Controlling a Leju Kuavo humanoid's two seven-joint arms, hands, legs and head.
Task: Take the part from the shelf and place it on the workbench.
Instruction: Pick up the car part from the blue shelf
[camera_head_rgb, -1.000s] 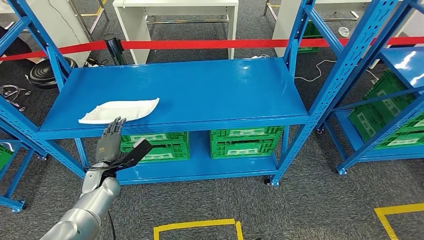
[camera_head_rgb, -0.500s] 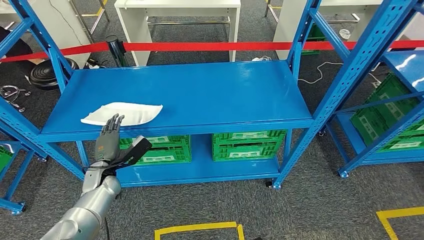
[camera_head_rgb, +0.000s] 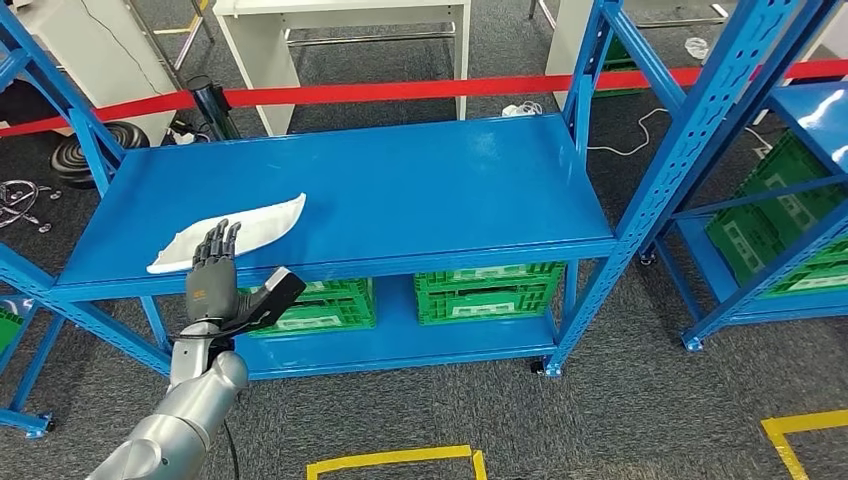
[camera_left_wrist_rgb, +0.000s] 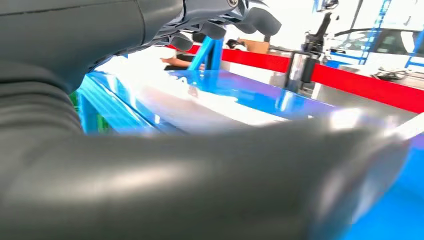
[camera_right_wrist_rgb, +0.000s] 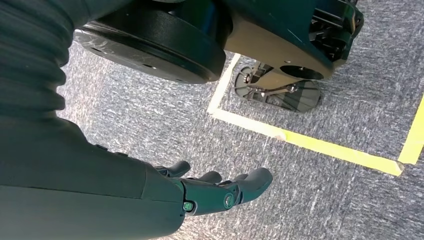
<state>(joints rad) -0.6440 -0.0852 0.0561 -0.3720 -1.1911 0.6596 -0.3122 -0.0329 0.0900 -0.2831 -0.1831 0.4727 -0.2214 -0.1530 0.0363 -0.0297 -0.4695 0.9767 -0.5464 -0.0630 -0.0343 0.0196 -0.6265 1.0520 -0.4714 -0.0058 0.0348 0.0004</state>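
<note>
Reaching for the white part on the blue shelf, and I judge this to be the approach step: nothing is grasped yet. My left hand is up at the shelf's front edge, fingers apart and pointing over the lip, thumb hidden under the palm. It holds nothing. In the head view the fingertips overlap the near edge of the part; whether they touch it I cannot tell from here.

The part itself lies flat on the shelf's top deck, a thin, pale, elongated piece, close to the front edge and toward the shelf's left end, angled across the deck. Below that deck, green crates sit on the shelf's lower level. Behind the shelf runs a red barrier tape.

My left wrist camera looks along the shelf's deck past my own thumb, and glare washes out the part there.

My right hand hangs low, away from the shelf, over grey carpet with yellow floor tape; its fingers are loosely apart and hold nothing.

Next move, as I read it: slide the left fingers further over the part, bring the thumb under or against its near edge, and close. It looks thin and flat, so getting a fingertip beneath it at the shelf's lip will be the tricky bit.
</note>
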